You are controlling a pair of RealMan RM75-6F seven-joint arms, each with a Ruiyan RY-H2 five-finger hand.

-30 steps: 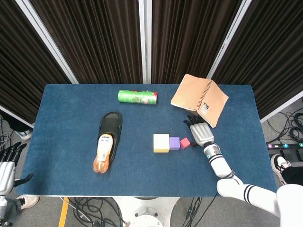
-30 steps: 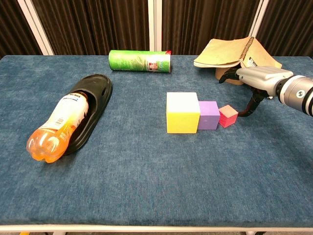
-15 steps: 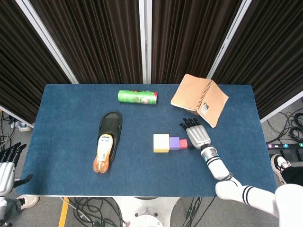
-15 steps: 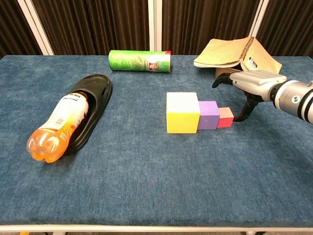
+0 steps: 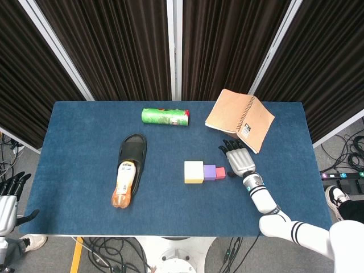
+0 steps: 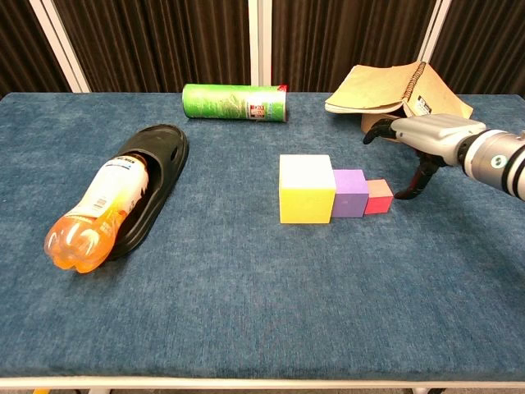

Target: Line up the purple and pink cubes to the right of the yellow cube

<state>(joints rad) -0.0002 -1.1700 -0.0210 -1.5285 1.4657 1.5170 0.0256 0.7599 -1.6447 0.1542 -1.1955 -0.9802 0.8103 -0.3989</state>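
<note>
A yellow cube [image 5: 193, 172] [image 6: 305, 189], a smaller purple cube [image 5: 209, 172] [image 6: 349, 193] and a still smaller pink cube [image 5: 220, 173] [image 6: 378, 197] stand touching in a row, left to right, on the blue table [image 6: 246, 295]. My right hand [image 5: 239, 161] [image 6: 430, 138] hovers just right of the pink cube with its fingers spread and holds nothing; one fingertip hangs close beside the cube. My left hand [image 5: 8, 199] shows at the head view's lower left edge, off the table, open.
A black slipper [image 5: 133, 152] [image 6: 152, 176] with an orange bottle [image 5: 124, 185] [image 6: 94, 213] lying on it is at the left. A green can [image 5: 165, 116] [image 6: 235, 102] lies at the back. A brown spiral notebook [image 5: 240, 119] [image 6: 394, 89] lies behind my right hand.
The pink cube was turned square and pushed against the purple cube. My right hand then drew back slightly to the right.
</note>
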